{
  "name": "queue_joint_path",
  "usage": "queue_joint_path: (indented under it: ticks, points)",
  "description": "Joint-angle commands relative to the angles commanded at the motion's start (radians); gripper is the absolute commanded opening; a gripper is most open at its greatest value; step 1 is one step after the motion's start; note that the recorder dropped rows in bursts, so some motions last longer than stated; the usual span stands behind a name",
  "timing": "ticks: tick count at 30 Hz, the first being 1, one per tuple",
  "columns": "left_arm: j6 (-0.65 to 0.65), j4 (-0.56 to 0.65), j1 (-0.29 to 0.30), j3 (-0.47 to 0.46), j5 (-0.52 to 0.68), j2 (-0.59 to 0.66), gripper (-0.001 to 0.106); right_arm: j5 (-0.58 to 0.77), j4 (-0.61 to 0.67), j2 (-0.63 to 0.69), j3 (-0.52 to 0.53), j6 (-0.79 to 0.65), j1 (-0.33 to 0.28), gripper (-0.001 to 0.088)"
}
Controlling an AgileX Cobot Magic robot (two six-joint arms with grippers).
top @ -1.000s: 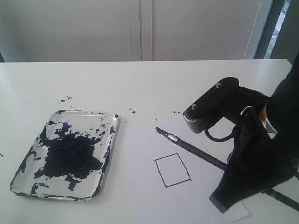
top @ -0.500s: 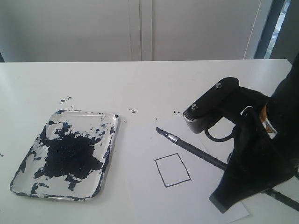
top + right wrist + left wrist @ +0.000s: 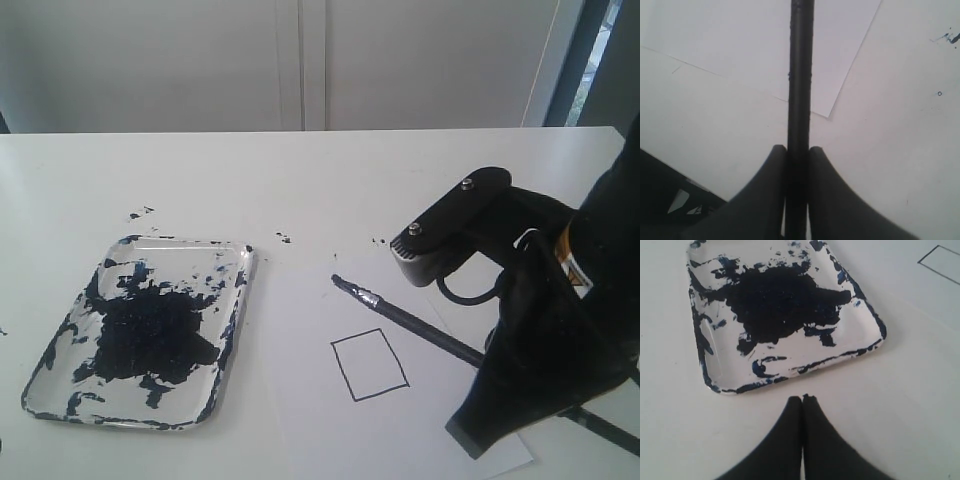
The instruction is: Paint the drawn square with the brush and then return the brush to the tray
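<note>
A bare robotics lab or test room: a black robot arm [image 3: 560,330] hangs over a paint-flecked white table [image 3: 300,170] set against plain white wall panels [image 3: 200,60], beside a dark-framed window [image 3: 598,50].

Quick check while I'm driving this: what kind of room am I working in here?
Probably an indoor lab or office test bench, not a studio: a white table against plain pale wall panels, with a paint-blotched tray and a sheet of paper bearing the drawn square.

Left jaws together, right jaws clamped
</note>
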Motion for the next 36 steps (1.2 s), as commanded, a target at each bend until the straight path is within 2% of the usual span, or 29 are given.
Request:
queue_joint_path:
  ticks: [2, 4, 9, 12, 14, 17, 20, 22, 24, 29, 36]
  points:
    - [-0.097, -0.09, 0.0, 0.0, -0.116, 0.0, 0.0, 0.0, -0.001, 0.0, 0.0, 0.0, 0.0, 0.0]
    - [-0.156, -0.119, 0.0, 0.0, -0.201, 0.0, 0.0, 0.0, -0.001, 0.0, 0.0, 0.0, 0.0, 0.0]
    - [-0.161, -0.119, 0.0, 0.0, -0.303, 0.0, 0.0, 0.0, -0.001, 0.0, 0.0, 0.0, 0.0, 0.0]
    - [-0.25, -0.11, 0.0, 0.0, -0.3, 0.0, 0.0, 0.0, -0.001, 0.0, 0.0, 0.0, 0.0, 0.0]
    - [-0.269, -0.017, 0.0, 0.0, -0.307, 0.0, 0.0, 0.0, -0.001, 0.0, 0.0, 0.0, 0.0, 0.0]
    - [-0.366, 0.229, 0.0, 0.0, -0.344, 0.0, 0.0, 0.0, -0.001, 0.0, 0.0, 0.0, 0.0, 0.0]
    - [-0.584, 0.536, 0.0, -0.018, -0.38, 0.012, 0.0, 0.0, -0.009, 0.0, 0.0, 0.0, 0.0, 0.0]
    - [-0.698, 0.658, 0.0, -0.051, -0.37, 0.046, 0.0, 0.0, -0.026, 0.0, 0.0, 0.0, 0.0, 0.0]
    - [-0.739, 0.709, 0.0, -0.078, -0.36, 0.104, 0.0, 0.0, -0.039, 0.0, 0.0, 0.0, 0.0, 0.0]
    - [-0.741, 0.733, 0.0, -0.147, -0.378, 0.309, 0.0, 0.0, -0.043, 0.0, 0.0, 0.0, 0.0, 0.0]
    - [-0.833, 0.894, 0.0, -0.284, -0.535, 0.642, 0.0, 0.0, -0.043, 0.0, 0.0, 0.0, 0.0, 0.0]
